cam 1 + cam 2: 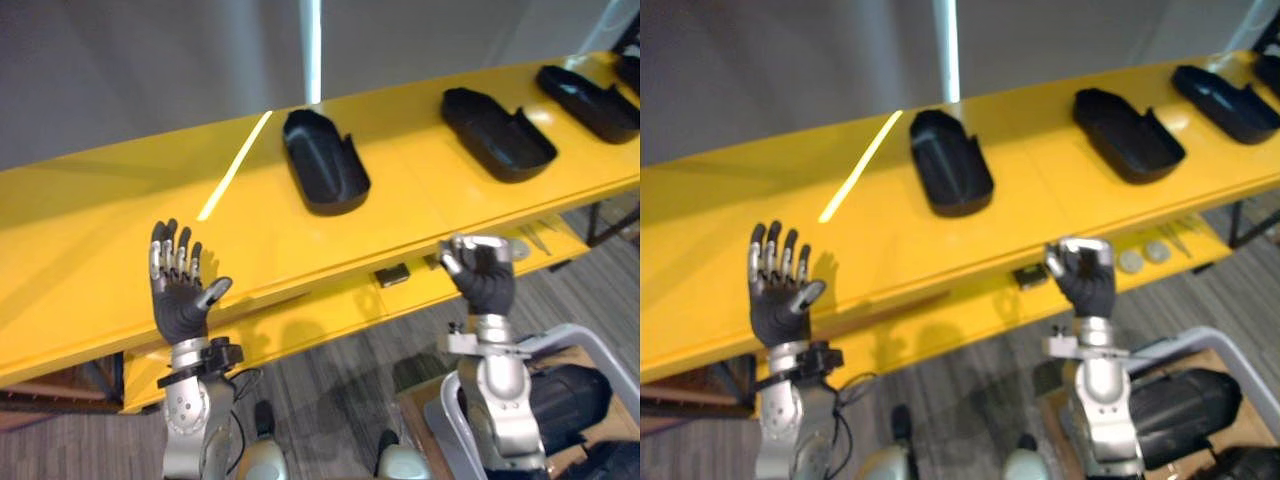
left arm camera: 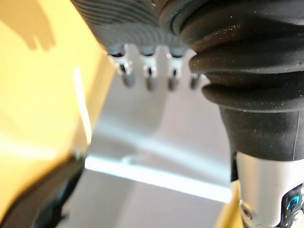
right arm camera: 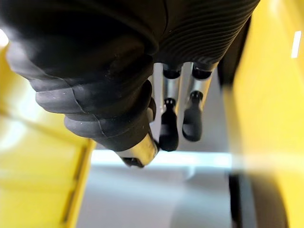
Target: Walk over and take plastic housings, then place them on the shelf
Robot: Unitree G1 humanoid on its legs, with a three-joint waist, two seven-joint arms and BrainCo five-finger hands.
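Silver-grey arms [image 1: 186, 425], dark ribbed covers [image 3: 95, 71], dark-tipped fingers [image 1: 171, 256]

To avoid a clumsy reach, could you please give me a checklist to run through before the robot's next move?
1. Left hand free: ok, fingers straight, holding nothing.
2. Right hand ready to grasp: not ok, fingers curled, though nothing is in them.
3. Housing in front of the robot: ok, the nearest housing lies open side up on the yellow shelf, between the two hands.
4. Neighbours clear of it: ok, the second housing lies apart, to its right.
5. Right hand clear of the shelf's front edge: cannot tell, it overlaps the edge in both eye views.
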